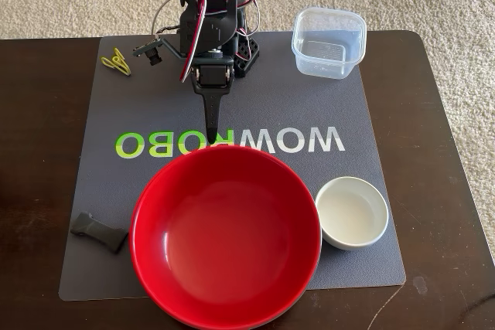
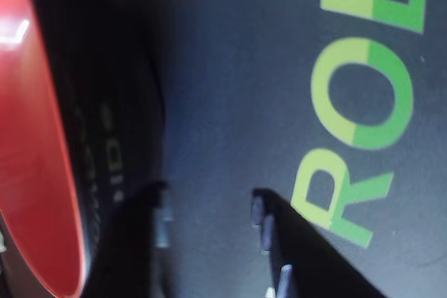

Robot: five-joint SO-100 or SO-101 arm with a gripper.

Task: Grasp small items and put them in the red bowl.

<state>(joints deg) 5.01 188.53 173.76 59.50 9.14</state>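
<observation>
1. A dark wooden table (image 1: 445, 113) carries a grey mat (image 1: 309, 106) printed with WOWROBO, which reads upside down in the fixed view.
2. Going left to right in the fixed view, the small flat black oblong piece (image 1: 98, 231) lies at the mat's near left edge, just beside the red bowl but apart from it.
3. The yellow-green clip (image 1: 116, 62) lies at the mat's far left corner, well apart from the gripper's tip.
4. The arm (image 1: 209, 21) stands at the middle of the mat's far edge, folded forward and down.
5. The gripper (image 1: 213, 135) points down at the mat over the lettering, just behind the far rim of the red bowl.
6. In the wrist view the gripper (image 2: 209, 204) shows its two dark fingers (image 2: 279, 242) slightly apart, with bare mat between them and nothing held.
7. The red bowl (image 1: 226, 229) sits at the middle of the mat's near edge; it looks empty. In the wrist view its rim (image 2: 35, 144) fills the left side, just beside the left finger; contact cannot be told.
8. The small white round bowl (image 1: 352, 212) rests near the mat's near right corner, just beside the red bowl.
9. The clear square plastic tub (image 1: 329, 42) stands at the mat's far right corner, upright and well apart from the fingers.
</observation>
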